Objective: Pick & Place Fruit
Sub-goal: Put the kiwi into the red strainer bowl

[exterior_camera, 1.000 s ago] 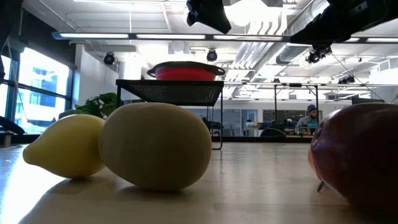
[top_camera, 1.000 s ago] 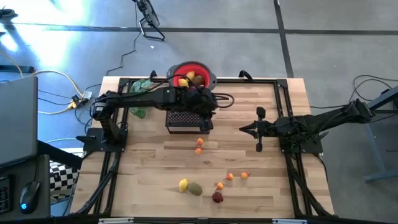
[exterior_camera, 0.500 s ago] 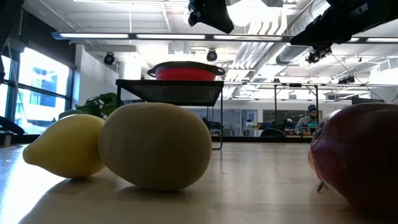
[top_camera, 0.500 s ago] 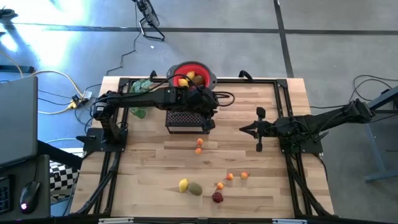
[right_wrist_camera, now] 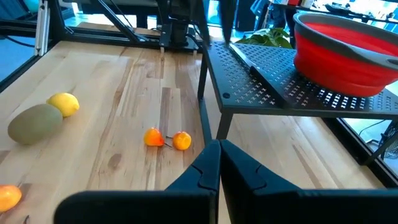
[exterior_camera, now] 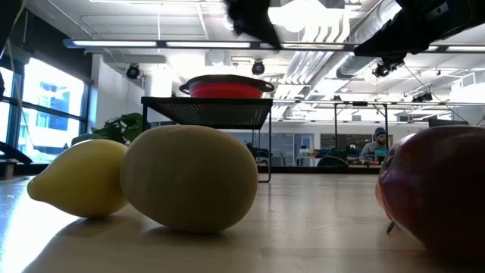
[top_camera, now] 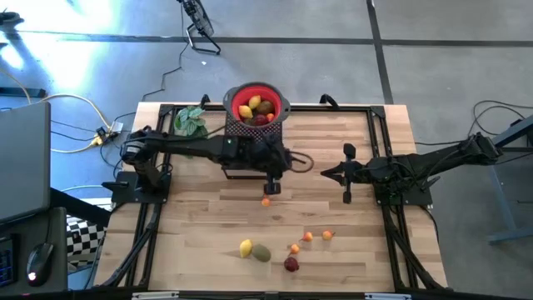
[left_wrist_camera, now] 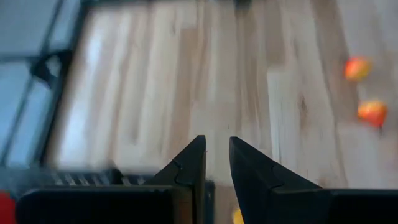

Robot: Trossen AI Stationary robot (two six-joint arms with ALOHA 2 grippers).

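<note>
Red collapsible bowl point(top_camera: 256, 107) is collecting fruit, so the left tool point(top_camera: 268, 185), nearly closed and holding nothing, is hovering over two small orange fruits point(top_camera: 266, 196) on the surface point(top_camera: 200, 225).

Wooden table point(top_camera: 200, 225) with scattered fruit point(top_camera: 261, 252) and black mesh stand point(right_wrist_camera: 273, 87).

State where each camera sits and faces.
High: overhead, straight down on table, both arms.
Low: table height, level past lemon to bowl; arms above.
Left wrist: on left arm, down at table past left gripper.
Right wrist: on right arm, across table to bowl past right gripper.
Shared: bowl in high, low, right wrist.
</note>
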